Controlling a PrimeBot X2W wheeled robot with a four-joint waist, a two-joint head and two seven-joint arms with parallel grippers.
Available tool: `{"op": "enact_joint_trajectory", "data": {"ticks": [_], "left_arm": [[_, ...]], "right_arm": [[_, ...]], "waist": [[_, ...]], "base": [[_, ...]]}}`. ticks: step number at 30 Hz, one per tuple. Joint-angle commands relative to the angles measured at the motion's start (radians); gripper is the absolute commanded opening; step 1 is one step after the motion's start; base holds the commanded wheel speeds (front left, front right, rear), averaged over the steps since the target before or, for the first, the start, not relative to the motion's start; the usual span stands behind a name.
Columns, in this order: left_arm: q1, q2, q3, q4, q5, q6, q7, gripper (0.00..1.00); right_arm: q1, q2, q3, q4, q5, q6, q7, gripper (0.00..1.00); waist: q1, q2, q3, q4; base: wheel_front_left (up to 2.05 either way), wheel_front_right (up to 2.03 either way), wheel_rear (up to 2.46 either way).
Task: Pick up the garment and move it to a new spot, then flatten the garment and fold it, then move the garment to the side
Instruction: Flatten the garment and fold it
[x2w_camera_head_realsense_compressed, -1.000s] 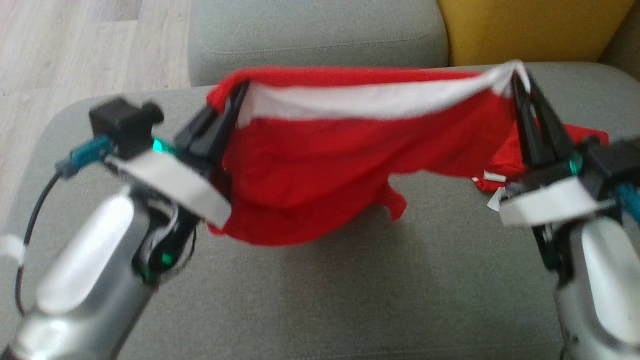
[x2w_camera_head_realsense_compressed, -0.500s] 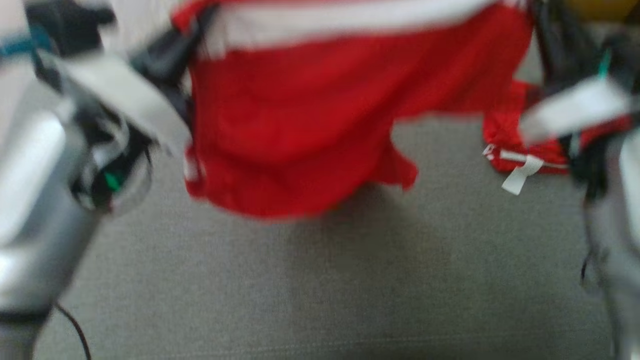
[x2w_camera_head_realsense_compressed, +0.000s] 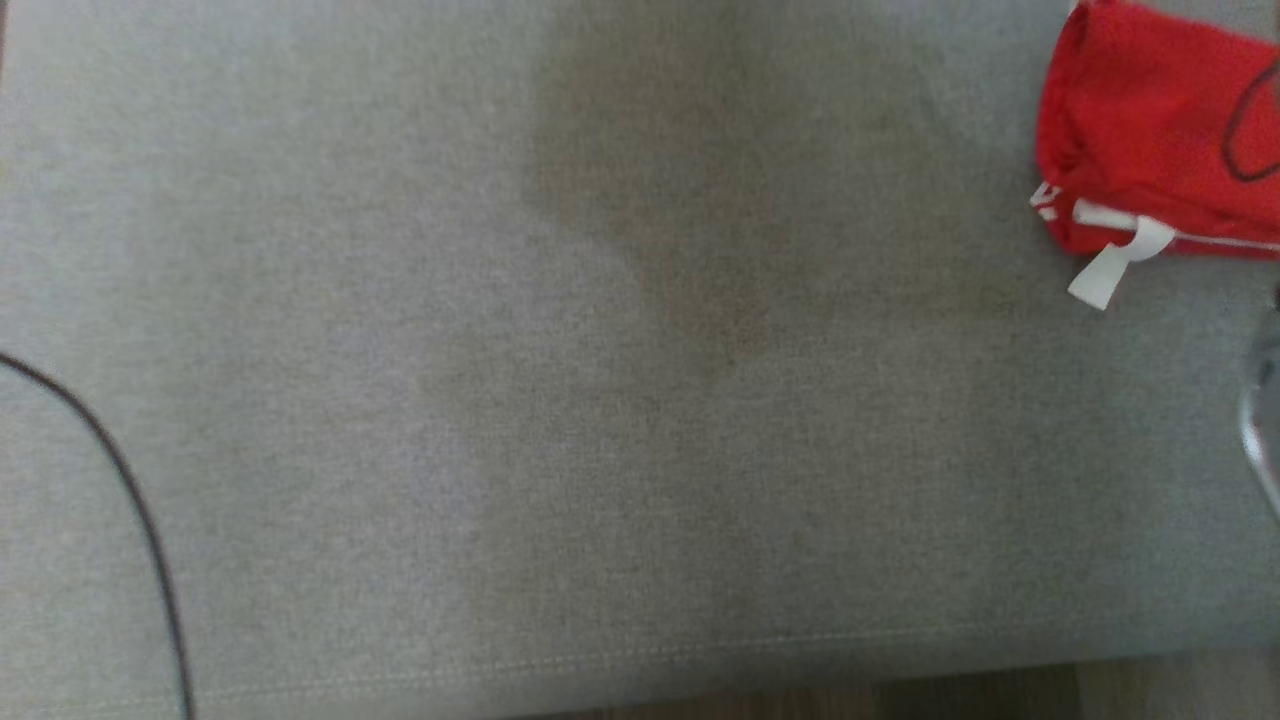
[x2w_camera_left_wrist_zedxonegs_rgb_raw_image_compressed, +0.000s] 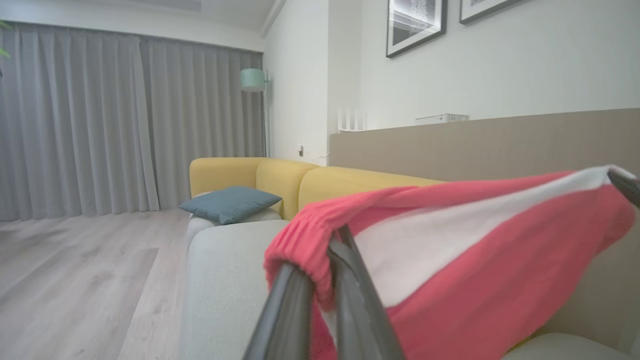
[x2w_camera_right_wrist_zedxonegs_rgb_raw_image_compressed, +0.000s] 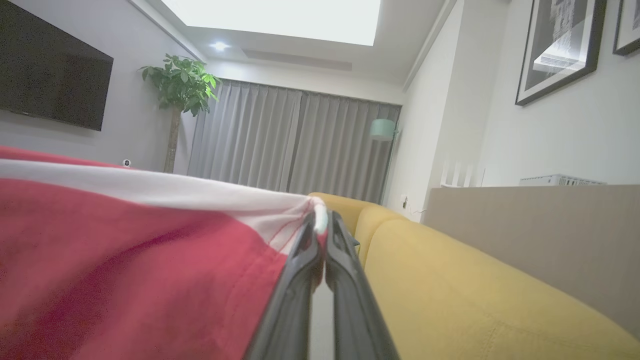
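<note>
The head camera has tipped down since a second ago, so the whole picture has slid. The red bundle (x2w_camera_head_realsense_compressed: 1150, 130) that lay a little above mid-height at the right now sits in the top right corner. The things did not jump; the camera moved.

The biggest thing in the head view is the gray seat (x2w_camera_head_realsense_compressed: 600, 400). A soft dark shadow lies across its middle.

The garment (x2w_camera_left_wrist_zedxonegs_rgb_raw_image_compressed: 475, 280) is up in the air over the sofa, pulled out long between the two arms. It is red, with a wide white band along its top edge. The red cloth hangs down below the band.

Behind it, in both wrist views, stands a yellow sofa (x2w_camera_right_wrist_zedxonegs_rgb_raw_image_compressed: 475, 300). A blue pillow (x2w_camera_left_wrist_zedxonegs_rgb_raw_image_compressed: 230, 202) lies on a pale seat next to the yellow sofa.

The red bundle rests on the gray seat, well apart from the shadow. I cannot tell if it is part of the garment or another piece of cloth.

The left fingers (x2w_camera_left_wrist_zedxonegs_rgb_raw_image_compressed: 360, 300) are closed on one end of the garment. There the red cloth is bunched up and folds over their tips. The right fingers (x2w_camera_right_wrist_zedxonegs_rgb_raw_image_compressed: 345, 300) are shut tight on the other end. They pinch the white corner right at their tips.

A thin black cable (x2w_camera_head_realsense_compressed: 130, 480) curves down the left side of the seat. A small white tag (x2w_camera_head_realsense_compressed: 1110, 265) sticks out from the bottom of the red bundle and lies on the seat.
</note>
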Motion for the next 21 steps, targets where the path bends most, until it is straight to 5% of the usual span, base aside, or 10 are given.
{"op": "enact_joint_trajectory", "data": {"ticks": [1,10,21], "left_arm": [[-0.05,0.029,0.056,0.058,-0.019,0.003,-0.058,0.0],[0.077,-0.066,-0.04,0.155,-0.096,-0.002,-0.121,0.0],[0.489,-0.049,-0.165,0.037,-0.102,-0.002,-0.122,0.0]], "right_arm": [[-0.037,0.035,-0.045,0.052,-0.027,0.002,-0.034,0.0],[0.033,0.077,-0.087,0.307,-0.103,0.002,-0.089,0.0],[0.28,0.082,0.059,0.53,-0.055,0.002,-0.084,0.0]], "waist": [[-0.0001,0.0,0.054,-0.006],[-0.0001,0.0,0.112,0.02],[-0.0001,0.0,-0.024,0.056]], "base": [[0.0,0.0,0.0],[0.0,0.0,0.0],[0.0,0.0,0.0]]}}
